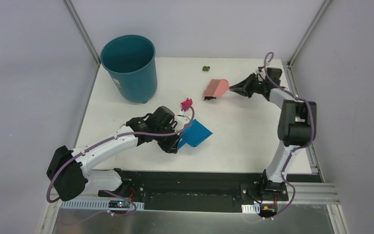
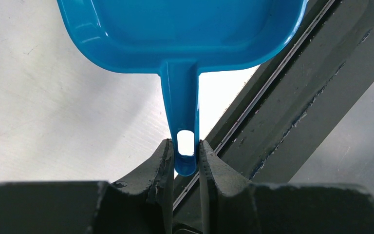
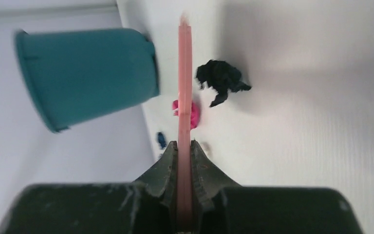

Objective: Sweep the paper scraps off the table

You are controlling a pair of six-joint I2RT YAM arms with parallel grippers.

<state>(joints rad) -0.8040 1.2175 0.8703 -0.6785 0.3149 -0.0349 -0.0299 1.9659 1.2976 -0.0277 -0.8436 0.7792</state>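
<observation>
Top external view: you have a large white flat rectangular surface [image 1: 253, 141] with a black strip along its near edge, and both arms reach out over it.
Left jaws: clenched on the end of the handle of the bright blue plastic dustpan [image 1: 197, 134]. In your left wrist view the handle's hanging hole sits right between the tips.
Dustpan position: near the middle of the surface, towards the near edge, with its pan spreading away from the left arm.
Right jaws: grasping the flat pink plastic brush [image 1: 216, 88] by its handle. Your right wrist view shows it edge-on as a thin pink strip.
Brush position: on the far half of the surface, its head pointing towards the left arm's side.
Magenta crumpled paper scrap [image 1: 187, 103]: on the surface just beyond the dustpan, close to the left wrist.
Black crumpled paper scrap [image 3: 221, 80]: on the surface just beside the brush head.
Olive-green paper scrap [image 1: 206, 68]: near the far edge, apart from the brush.
Dark blue paper scrap [image 3: 161, 140]: small, past the magenta scrap in your right wrist view.
Round teal plastic bin [image 1: 129, 66]: upright at the far left corner.
</observation>
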